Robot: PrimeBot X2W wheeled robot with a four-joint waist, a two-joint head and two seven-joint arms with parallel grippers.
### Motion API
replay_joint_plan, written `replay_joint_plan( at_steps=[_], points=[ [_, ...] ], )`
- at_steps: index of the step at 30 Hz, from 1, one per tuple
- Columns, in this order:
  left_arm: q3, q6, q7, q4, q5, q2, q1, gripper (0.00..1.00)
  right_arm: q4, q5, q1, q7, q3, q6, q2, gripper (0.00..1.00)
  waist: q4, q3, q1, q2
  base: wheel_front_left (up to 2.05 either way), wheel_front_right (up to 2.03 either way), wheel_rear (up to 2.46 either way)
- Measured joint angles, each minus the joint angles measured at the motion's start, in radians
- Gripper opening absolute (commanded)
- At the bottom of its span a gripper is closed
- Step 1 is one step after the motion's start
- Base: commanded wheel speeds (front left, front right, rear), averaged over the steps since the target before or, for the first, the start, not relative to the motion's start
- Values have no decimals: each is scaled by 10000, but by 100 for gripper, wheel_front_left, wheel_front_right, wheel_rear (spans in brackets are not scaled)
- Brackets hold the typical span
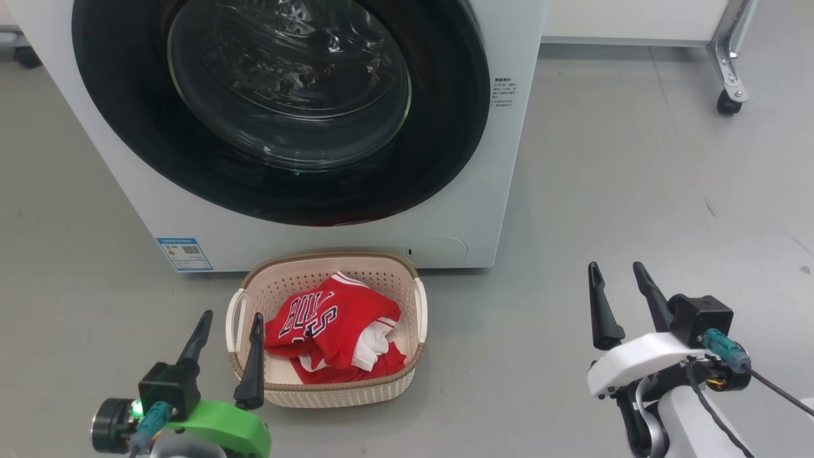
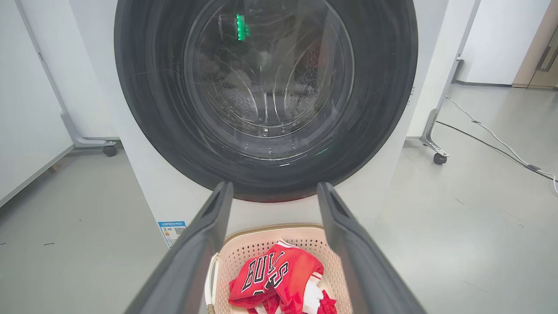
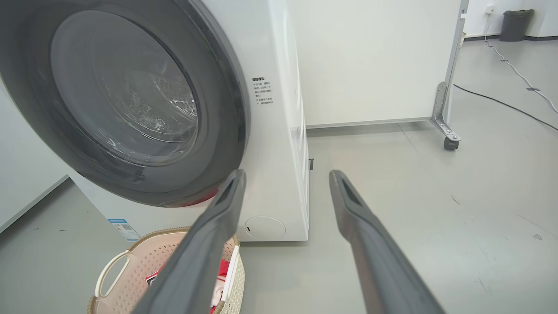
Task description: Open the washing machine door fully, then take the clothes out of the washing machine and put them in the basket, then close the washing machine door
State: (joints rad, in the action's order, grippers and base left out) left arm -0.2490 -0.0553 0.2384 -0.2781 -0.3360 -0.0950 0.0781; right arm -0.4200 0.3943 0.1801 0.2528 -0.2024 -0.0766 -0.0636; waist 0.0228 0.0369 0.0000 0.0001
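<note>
Red clothes [image 1: 337,321] — white "BULLS" lettering — crumpled in cream basket [image 1: 331,395].

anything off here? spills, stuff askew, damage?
One thing: a thin red sliver at the bottom edge of the closed door. It could be cloth pinched there, or just the clothes reflected in the glossy rim; I cannot tell which. The basket stands upright with the clothes inside, nothing spilled.
</note>
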Motion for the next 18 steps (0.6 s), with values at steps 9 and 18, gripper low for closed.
replay_joint_plan(
  at_steps=[9,18],
  points=[
    [-4,-2,-88,92,-33,0,-168,100,366,-115,-462,0,-35,86,25,100,-27,-114,0,0,0,0,0],
    [33,-21,-90,224,-75,0,-256,100,468,-286,-744,0,-153,176,40,100,-41,-131,0,0,0,0,0]
  ],
)
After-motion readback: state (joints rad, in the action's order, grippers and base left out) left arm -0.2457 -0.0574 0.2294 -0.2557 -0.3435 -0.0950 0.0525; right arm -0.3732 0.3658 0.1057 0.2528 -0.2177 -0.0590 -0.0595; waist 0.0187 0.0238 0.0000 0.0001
